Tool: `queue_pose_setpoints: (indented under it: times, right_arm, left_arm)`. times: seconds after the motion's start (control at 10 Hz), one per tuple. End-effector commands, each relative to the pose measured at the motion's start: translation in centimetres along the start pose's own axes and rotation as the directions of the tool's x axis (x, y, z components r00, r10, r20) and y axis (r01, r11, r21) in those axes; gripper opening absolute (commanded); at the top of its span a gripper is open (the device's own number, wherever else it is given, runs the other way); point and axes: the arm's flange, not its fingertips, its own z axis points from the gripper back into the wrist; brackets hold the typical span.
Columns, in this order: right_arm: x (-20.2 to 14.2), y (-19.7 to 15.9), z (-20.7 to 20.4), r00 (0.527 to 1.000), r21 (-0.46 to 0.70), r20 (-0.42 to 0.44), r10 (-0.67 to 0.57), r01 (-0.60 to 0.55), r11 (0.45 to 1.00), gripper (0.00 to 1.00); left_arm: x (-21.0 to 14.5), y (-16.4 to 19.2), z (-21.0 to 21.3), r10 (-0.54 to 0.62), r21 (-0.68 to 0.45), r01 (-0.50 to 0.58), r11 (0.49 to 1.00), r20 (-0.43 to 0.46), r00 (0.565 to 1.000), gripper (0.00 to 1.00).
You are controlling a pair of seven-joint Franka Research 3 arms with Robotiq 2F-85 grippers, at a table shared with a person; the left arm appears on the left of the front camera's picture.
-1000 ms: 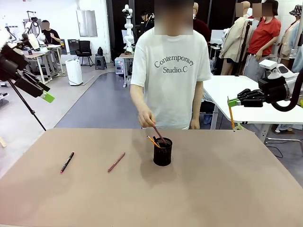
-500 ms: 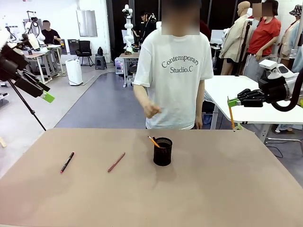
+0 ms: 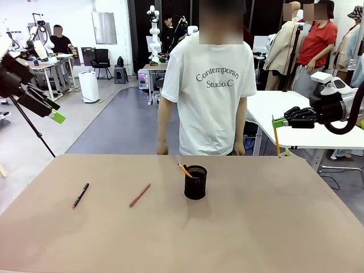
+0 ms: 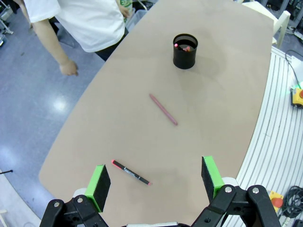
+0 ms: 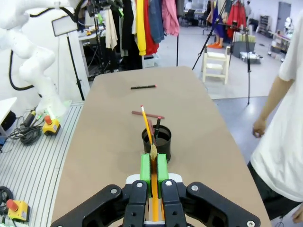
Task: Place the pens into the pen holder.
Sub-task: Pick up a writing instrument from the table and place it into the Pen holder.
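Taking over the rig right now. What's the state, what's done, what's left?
Grips: left end effector open and empty, raised at the left side of the table. The right end effector is shut on the orange-yellow pencil, raised at the table's right.
Things: pen holder upright mid-table. The black pen with red ends and reddish-pink pen lie flat to its left.
Done: other pens stand in the holder.
Left: probably drop in the held pencil, then fetch the two lying pens.

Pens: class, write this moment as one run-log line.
left pincer open, aloft | right pincer shut on pencil, aloft | black pen, pink pen on table | holder part filled
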Motion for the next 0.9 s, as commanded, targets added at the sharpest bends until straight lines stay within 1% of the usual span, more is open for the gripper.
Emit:
queue_pose_setpoints:
  times: [0.0, 0.1, 0.3, 0.6, 0.8]
  right_arm:
    - [0.4, 0.1, -0.8, 0.996, -0.038, 0.093, -0.006, 0.01, 0.999, 0.0]
    - [0.5, 0.0, -1.5, 0.995, -0.066, 0.099, -0.017, 0.024, 0.998, 0.0]
    - [0.7, 0.3, -3.3, 0.991, -0.07, 0.133, -0.021, 0.031, 0.997, 0.0]
    - [1.0, 0.8, -8.0, 0.981, -0.047, 0.192, 0.006, 0.003, 0.999, 0.0]
    - [0.8, 1.6, -11.6, 0.97, -0.066, 0.243, 0.002, 0.014, 0.998, 0.0]
  left_arm:
    - [0.0, 0.1, 0.1, -0.001, -0.003, 0.001, 1.0, 0.006, 1.0, 1.0]
    - [0.0, 0.1, 0.1, -0.001, -0.003, 0.001, 1.0, 0.006, 1.0, 1.0]
    - [0.0, 0.1, 0.1, -0.001, -0.003, 0.001, 1.0, 0.006, 1.0, 1.0]
    - [0.0, 0.1, 0.1, -0.001, -0.003, 0.001, 1.0, 0.006, 1.0, 1.0]
    - [0.0, 0.1, 0.1, -0.001, -0.003, 0.001, 1.0, 0.006, 1.0, 1.0]
